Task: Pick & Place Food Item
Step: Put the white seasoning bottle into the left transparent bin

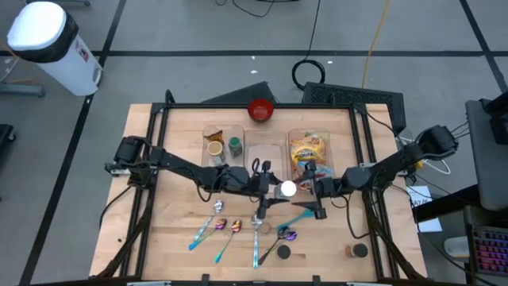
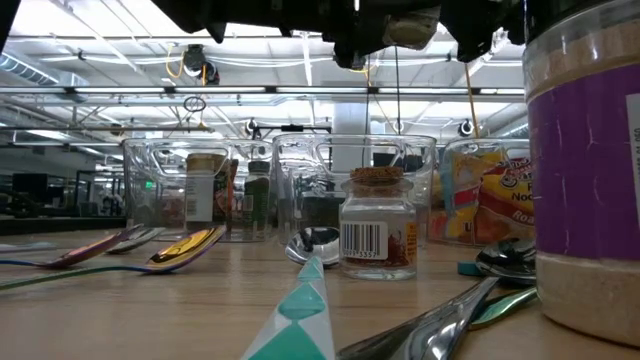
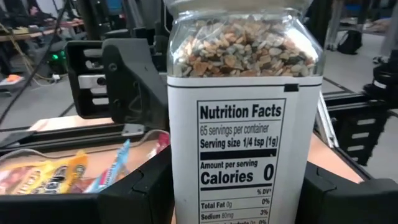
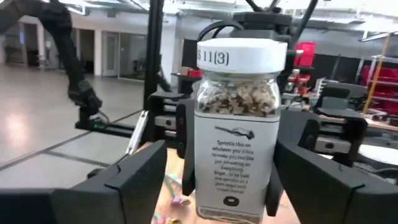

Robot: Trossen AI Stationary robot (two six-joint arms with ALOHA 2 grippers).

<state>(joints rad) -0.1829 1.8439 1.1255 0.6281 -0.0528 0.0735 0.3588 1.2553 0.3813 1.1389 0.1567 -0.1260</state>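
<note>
A clear seasoning jar [image 1: 287,189] with a white lid and a white label hangs upright over the middle of the table. The left wrist view [image 3: 239,124] shows it close up, and it also shows in the right wrist view [image 4: 235,134]. My left gripper [image 1: 274,188] comes from the table's left and is shut on it. My right gripper [image 1: 306,191] comes from the right and is open. Its two fingers [image 4: 134,183] stand wide on either side of the jar, with a gap showing at each side. My left gripper pinches the jar's lower body [image 3: 177,186] between its two fingers [image 3: 146,190], one on each side wall. The fingers come level from the table's left. The jar stands upright in the hold, lid up. Its bottom [image 2: 410,32] is clear of the table.
Clear bins [image 1: 224,143] at the back hold small jars and a snack bag [image 1: 308,149], and a red bowl [image 1: 260,110] sits behind them. Several spoons [image 1: 222,230] lie on the near half. A small corked jar [image 2: 378,225] and a purple-labelled jar [image 2: 590,200] stand near the front edge.
</note>
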